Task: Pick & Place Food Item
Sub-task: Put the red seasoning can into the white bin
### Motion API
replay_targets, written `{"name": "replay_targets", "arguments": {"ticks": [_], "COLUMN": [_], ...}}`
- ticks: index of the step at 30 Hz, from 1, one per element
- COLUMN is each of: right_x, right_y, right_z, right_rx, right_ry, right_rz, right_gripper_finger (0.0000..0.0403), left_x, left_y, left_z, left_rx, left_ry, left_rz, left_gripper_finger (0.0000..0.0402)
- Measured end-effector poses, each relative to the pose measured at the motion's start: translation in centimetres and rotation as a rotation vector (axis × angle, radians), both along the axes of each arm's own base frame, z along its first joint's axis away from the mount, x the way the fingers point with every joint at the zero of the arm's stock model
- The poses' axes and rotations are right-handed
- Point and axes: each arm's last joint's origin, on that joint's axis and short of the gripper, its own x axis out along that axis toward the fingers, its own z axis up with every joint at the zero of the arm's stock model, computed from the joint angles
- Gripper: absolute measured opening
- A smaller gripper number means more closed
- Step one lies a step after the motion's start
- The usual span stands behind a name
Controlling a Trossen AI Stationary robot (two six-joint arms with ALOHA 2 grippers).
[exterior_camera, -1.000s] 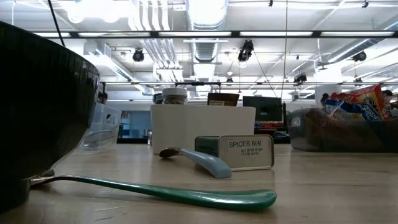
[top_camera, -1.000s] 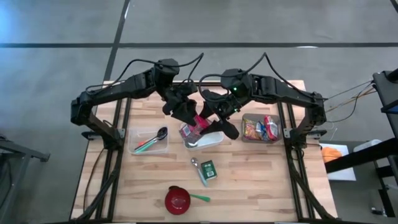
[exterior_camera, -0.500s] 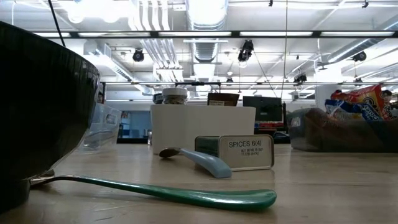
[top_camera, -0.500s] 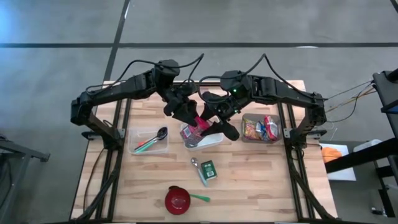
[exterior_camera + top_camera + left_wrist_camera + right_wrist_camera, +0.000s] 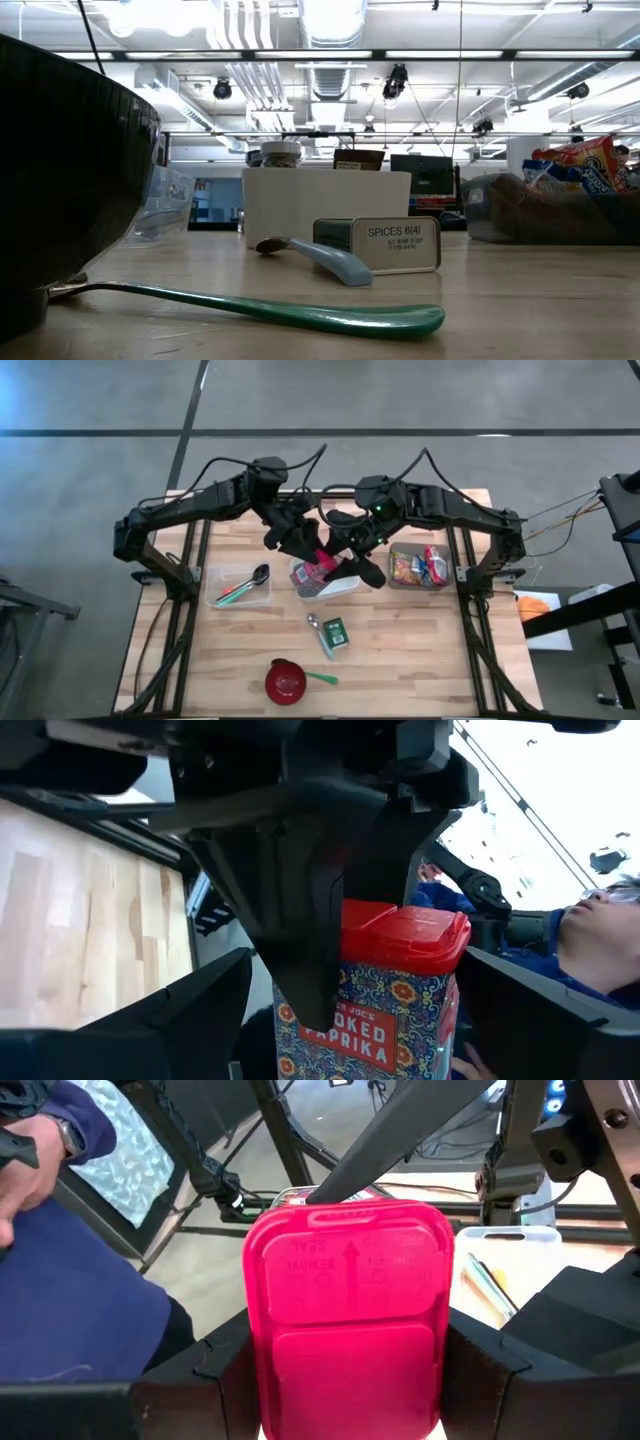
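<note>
The task's thing is a smoked paprika tin (image 5: 385,995), held above the white rectangular bin (image 5: 330,582) at the middle of the wooden table (image 5: 420,650), toward its far edge. Its label reads "…OKED PAPRIKA" in white on a red panel in a blue, ornately patterned wrap; the flat plastic lid (image 5: 345,1315) is red, with embossed lettering too faint to read and a raised arrow.

The right gripper (image 5: 345,1370) pinches the tin – its dark fingers press the sides just under the lid. The left gripper (image 5: 300,540) sits close above the same tin with its fingers (image 5: 180,1010) spread wide on either side, not touching it.

Nearer the table's front edge stands a small green metal tin (image 5: 390,245) printed "SPICES 6(4)", with a pale blue spoon (image 5: 320,258) leaning beside it. A red bowl (image 5: 285,680) with a glossy green spoon (image 5: 260,310) sits at the front edge. A clear tub of utensils (image 5: 240,588) lies toward the left edge, a clear tub of snack packets (image 5: 418,567) toward the right – their printing cannot be read
</note>
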Motion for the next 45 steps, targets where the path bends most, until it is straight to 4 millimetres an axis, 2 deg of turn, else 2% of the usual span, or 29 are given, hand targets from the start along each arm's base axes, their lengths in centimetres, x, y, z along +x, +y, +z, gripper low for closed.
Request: {"name": "replay_targets", "arguments": {"ticks": [12,19,23,27,45], "right_x": [0.0,0.0,0.0,0.0,0.0], "right_y": [0.0,0.5,0.7,0.9,0.9], "right_z": [0.0,0.0,0.1,0.1,-0.1], "right_rx": [-0.008,-0.01,-0.01,-0.008,0.031], "right_ry": [-0.002,-0.007,-0.009,-0.004,0.039], "right_rz": [-0.013,0.001,0.007,0.008,-0.014], "right_gripper_finger": [0.0209,0.0209,0.0209,0.0209,0.0209], "left_x": [0.1,0.3,0.4,0.4,0.4], "left_y": [-0.2,-0.9,-1.2,-1.2,-1.2], "left_z": [0.1,0.1,0.2,0.2,0.2], "left_rx": [0.025,0.064,0.061,0.038,-0.002], "left_ry": [-0.034,-0.077,-0.086,-0.065,-0.026], "left_rz": [-0.011,-0.041,-0.046,-0.045,-0.032], "left_gripper_finger": [0.0348,0.0395,0.0384,0.0397,0.0397]}}
